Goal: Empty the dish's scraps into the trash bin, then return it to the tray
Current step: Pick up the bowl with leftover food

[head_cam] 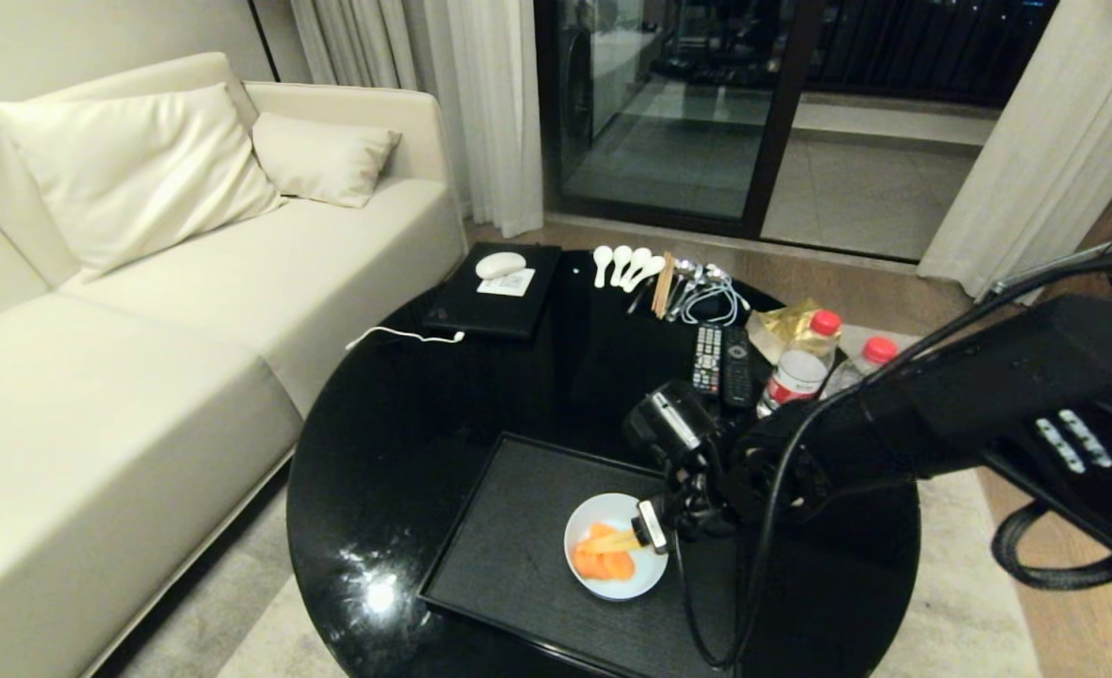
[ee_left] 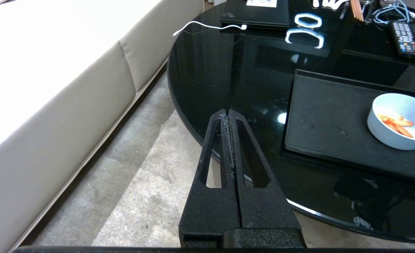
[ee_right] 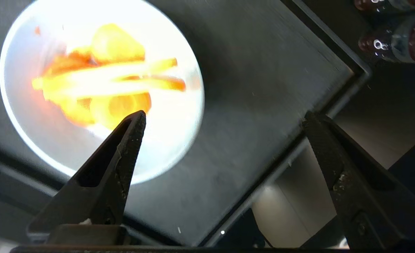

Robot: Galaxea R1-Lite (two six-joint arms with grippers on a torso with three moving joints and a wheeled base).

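Hovering over the small round white dish (head_cam: 615, 546), the right gripper (ee_right: 225, 117) spreads its black fingers wide, one fingertip above the bowl, the other beyond its rim, gripping nothing. Orange carrot scraps (head_cam: 604, 552) lie inside the dish, which sits on the flat black rectangular tray (head_cam: 518, 556) atop a glossy black round table (head_cam: 395, 452). Whether a fingertip touches the bowl is unclear. Beside the table edge, the left gripper (ee_left: 229, 113) rests with fingers pressed together.
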